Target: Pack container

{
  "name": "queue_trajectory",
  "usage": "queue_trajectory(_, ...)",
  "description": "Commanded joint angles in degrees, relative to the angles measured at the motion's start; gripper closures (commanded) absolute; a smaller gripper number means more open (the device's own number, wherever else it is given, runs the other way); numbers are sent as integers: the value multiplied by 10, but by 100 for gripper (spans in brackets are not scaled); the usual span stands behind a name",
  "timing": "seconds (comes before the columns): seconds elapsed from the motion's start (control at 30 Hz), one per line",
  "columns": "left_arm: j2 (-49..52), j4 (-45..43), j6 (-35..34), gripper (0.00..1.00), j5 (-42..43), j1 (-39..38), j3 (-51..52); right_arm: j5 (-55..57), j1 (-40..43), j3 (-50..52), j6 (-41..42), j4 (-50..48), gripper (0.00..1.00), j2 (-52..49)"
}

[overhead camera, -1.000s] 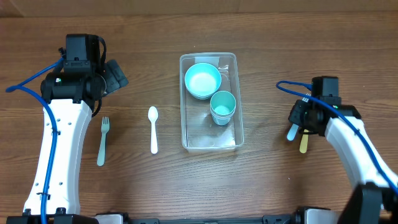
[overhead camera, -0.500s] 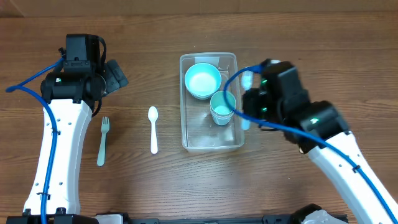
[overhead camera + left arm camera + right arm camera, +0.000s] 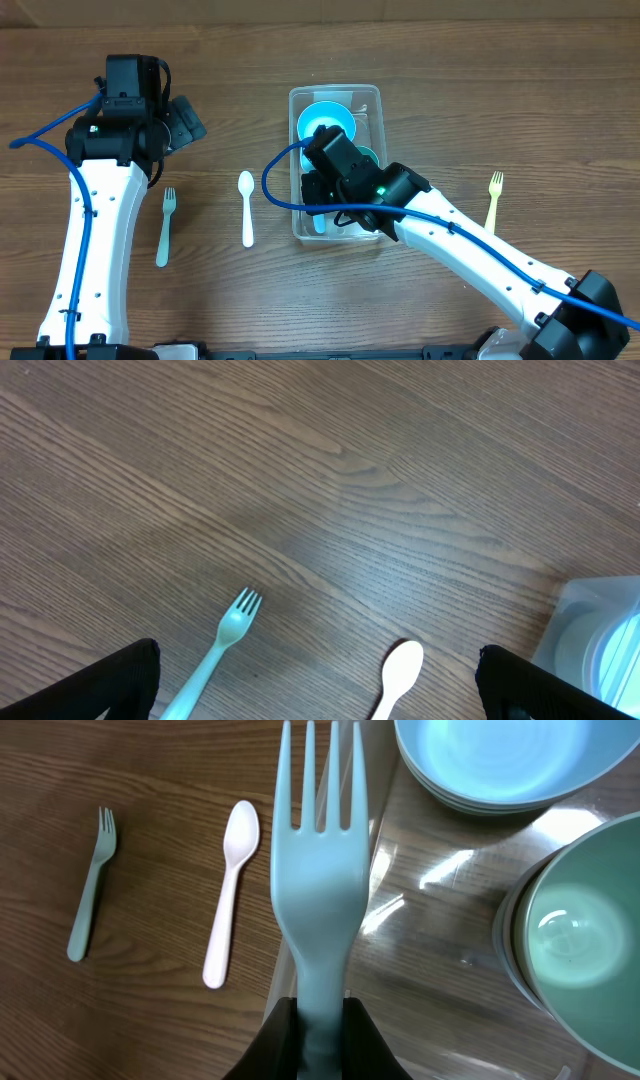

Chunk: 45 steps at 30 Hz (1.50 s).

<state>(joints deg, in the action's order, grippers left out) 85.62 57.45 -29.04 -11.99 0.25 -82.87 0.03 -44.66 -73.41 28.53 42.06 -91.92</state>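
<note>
Right gripper [image 3: 318, 1020] jaws clamped on handle of light blue plastic fork [image 3: 318, 860], tines out over left wall of clear rectangular plastic container [image 3: 400, 920]. Round teal bowl [image 3: 500, 760] and teal cup [image 3: 575, 940] inside. Container mid-tabletop [image 3: 450, 80]. White plastic spoon [image 3: 246, 207] and grey-green fork [image 3: 165, 226] lying left of it, yellow fork [image 3: 492, 200] right. Left gripper [image 3: 315, 680] jaws wide apart, holding nothing.

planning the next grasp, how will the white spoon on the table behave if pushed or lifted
The white spoon looks like thin moulded plastic, so probably light and stiff. It lies flat on the table, so a push would likely slide or spin it.
</note>
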Motion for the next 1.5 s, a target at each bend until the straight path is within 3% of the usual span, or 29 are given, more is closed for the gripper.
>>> queue_trajectory(0.0,3,-1,-10,0,2,1,-4,3,-1,-14,7,3,93,5)
queue_trajectory(0.07,3,-1,-10,0,2,1,-4,3,-1,-14,7,6,72,5)
queue_trajectory(0.13,3,-1,-10,0,2,1,-4,3,-1,-14,6,3,57,5)
queue_trajectory(0.2,3,-1,-10,0,2,1,-4,12,-1,-15,4,-1,51,5)
queue_trajectory(0.4,3,-1,-10,0,2,1,-4,21,-1,-17,4,16,51,25)
queue_trajectory(0.57,3,-1,-10,0,2,1,-4,134,57,-17,43,163,52,179)
queue_trajectory(0.67,3,-1,-10,0,2,1,-4,169,178,-17,49,254,53,276)
queue_trajectory(0.83,3,-1,-10,0,2,1,-4,160,403,2,-9,300,53,270)
queue_trajectory(0.9,3,-1,-10,0,2,1,-4,121,483,25,-52,285,52,218)
queue_trajectory(0.97,3,-1,-10,0,2,1,-4,72,534,33,-66,265,41,156)
queue_trajectory(1.03,3,-1,-10,0,2,1,-4,47,566,33,-66,249,41,96)
queue_trajectory(1.17,3,-1,-10,0,2,1,-4,37,574,64,-94,196,41,-9)
queue_trajectory(1.47,3,-1,-10,0,2,1,-4,19,573,282,-171,-58,48,-21)
